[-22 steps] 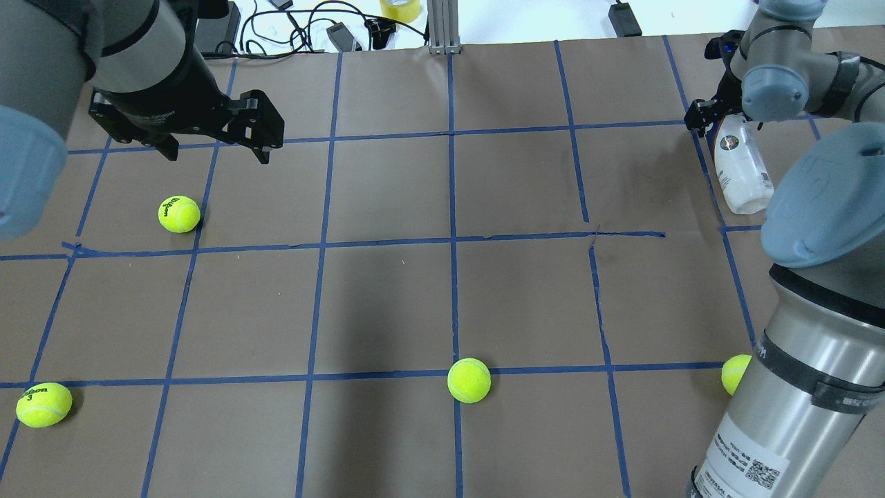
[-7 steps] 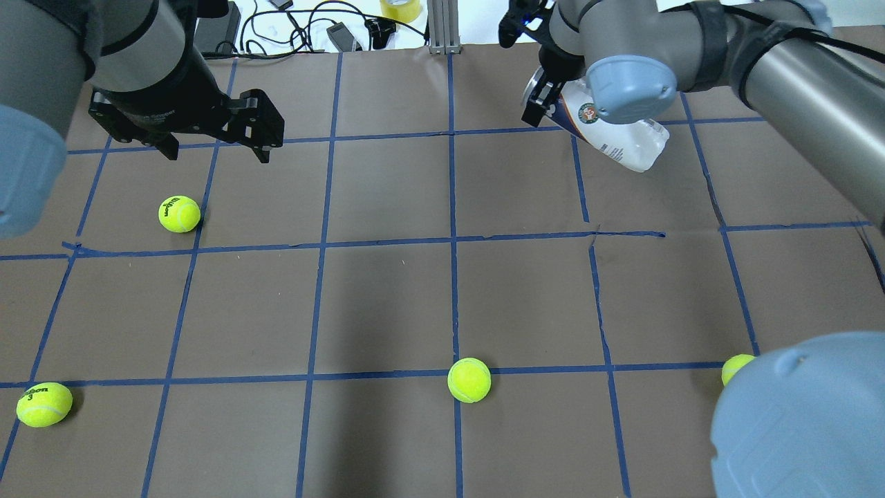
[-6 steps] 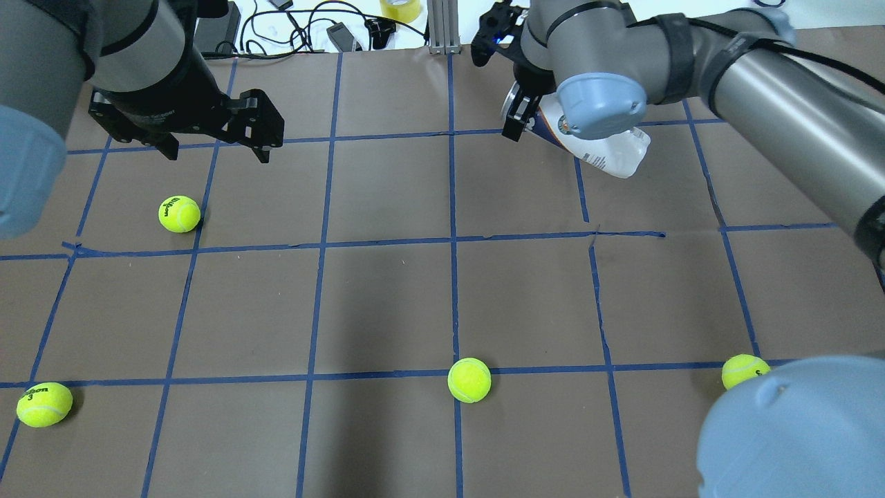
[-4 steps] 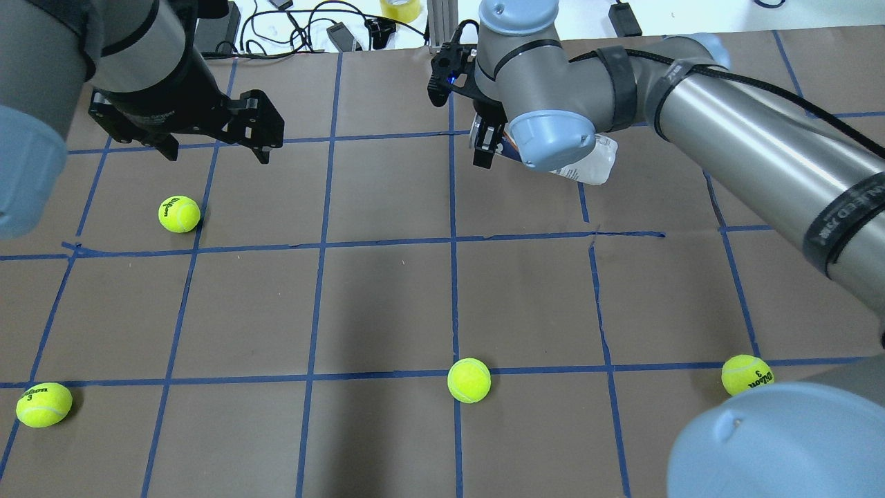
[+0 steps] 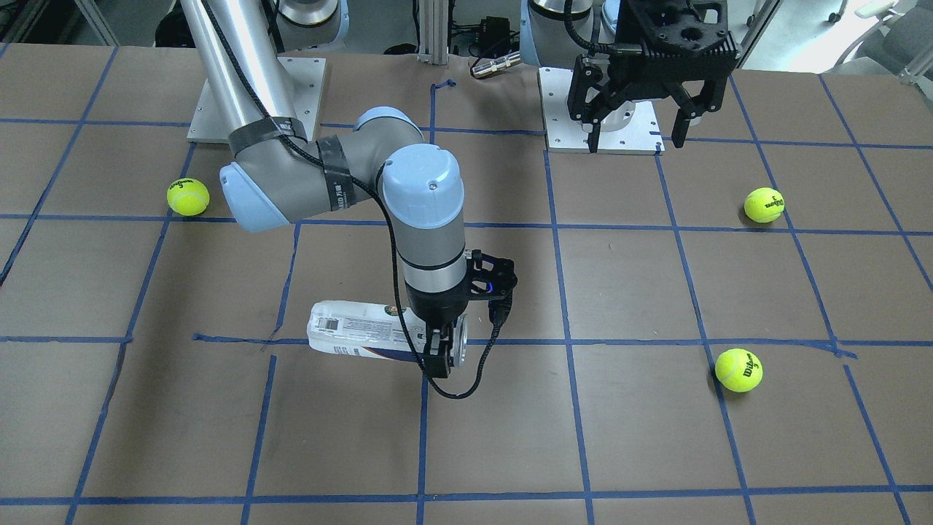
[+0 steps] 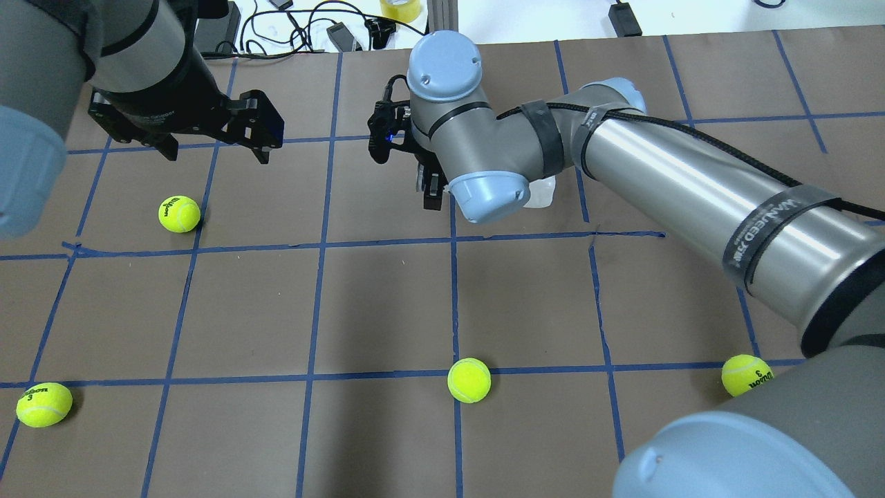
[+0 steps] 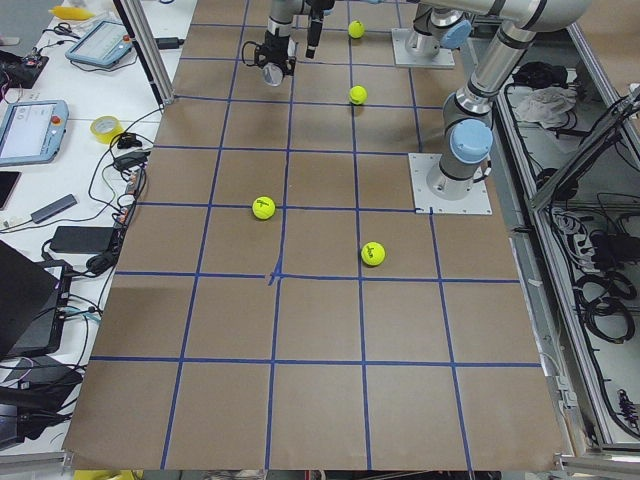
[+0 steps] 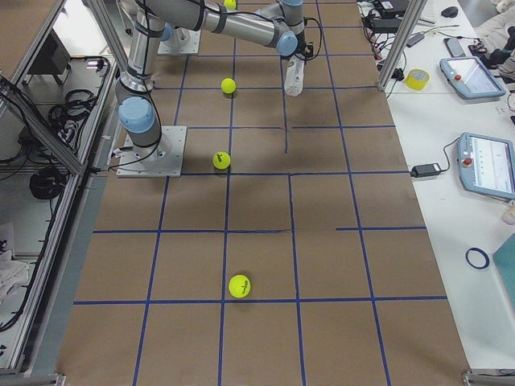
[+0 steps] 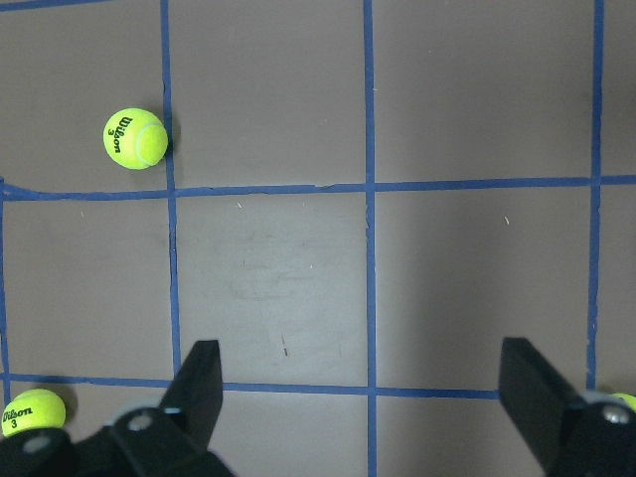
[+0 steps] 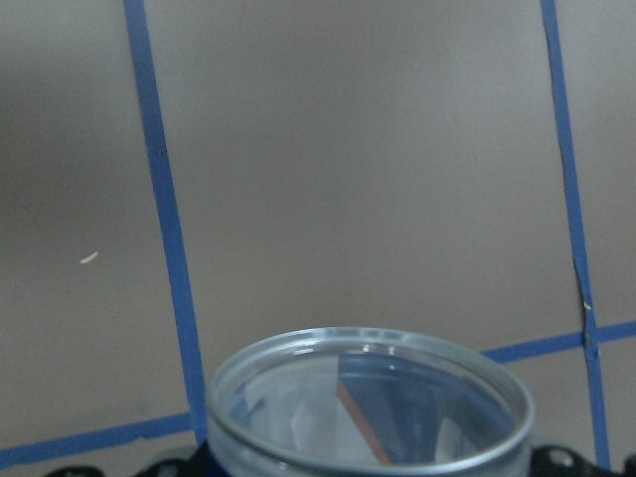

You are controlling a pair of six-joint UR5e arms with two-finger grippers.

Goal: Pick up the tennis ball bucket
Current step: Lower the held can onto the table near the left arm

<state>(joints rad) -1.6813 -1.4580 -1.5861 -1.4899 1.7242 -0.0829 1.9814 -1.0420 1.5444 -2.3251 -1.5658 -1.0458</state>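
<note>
Carried further left in the overhead view since a moment ago, out to the middle grid line. Pinched shut at the right gripper point(image 5: 442, 357) on the bucket point(image 5: 357, 335), near its open end, with the tube lying roughly level above the table point(image 5: 656, 437). Seen at full length only from the front; from overhead, almost wholly covered by the right arm point(image 6: 657, 173). Shows its metal-rimmed mouth in the right wrist view. Spread wide and holding nothing at the left gripper point(image 9: 363, 388), well apart, hovering over the grid with balls point(image 5: 738, 370) scattered around.
</note>
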